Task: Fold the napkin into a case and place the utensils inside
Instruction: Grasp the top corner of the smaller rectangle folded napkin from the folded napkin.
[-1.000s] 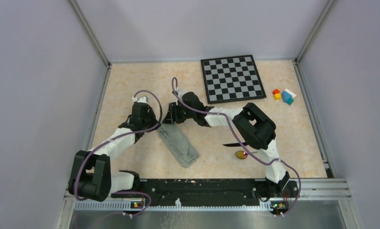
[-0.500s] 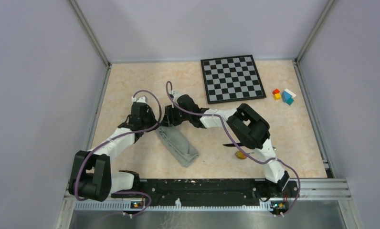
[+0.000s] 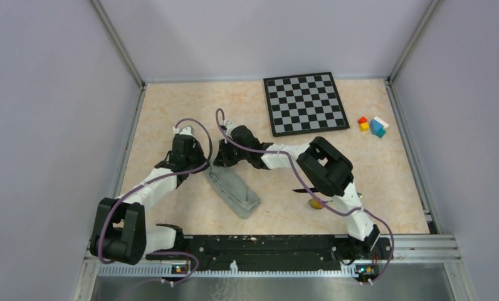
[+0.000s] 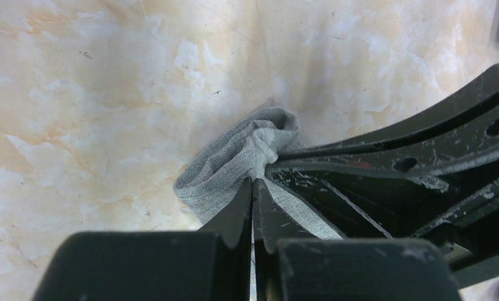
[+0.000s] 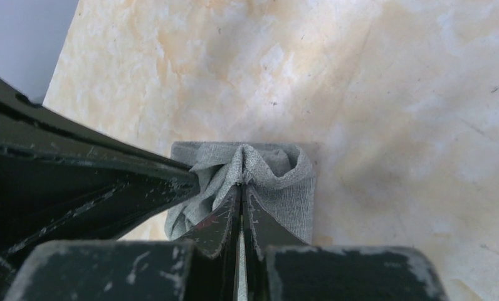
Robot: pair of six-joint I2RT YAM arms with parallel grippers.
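Observation:
The grey-green napkin [image 3: 236,191] lies folded into a narrow strip, running from the table's middle toward the near edge. Both grippers meet at its far end. My left gripper [image 4: 253,182] is shut on a bunched fold of the napkin [image 4: 231,166]. My right gripper [image 5: 241,186] is shut on the napkin [image 5: 284,188] too, pinching a ridge of cloth beside the left fingers [image 5: 96,182]. In the top view the left gripper [image 3: 204,164] and right gripper [image 3: 219,162] nearly touch. The dark knife [image 3: 302,190] and the spoon's yellow-red bowl [image 3: 314,203] lie under the right arm, partly hidden.
A black-and-white chessboard [image 3: 305,103] lies at the back right. Small coloured blocks [image 3: 372,125] sit near the right wall. Metal rails edge the table on the left and right, and the arm bases stand along the near rail [image 3: 266,244].
My right gripper moved left and down onto the napkin's far end and shut on the cloth. The left gripper kept its grip and place.

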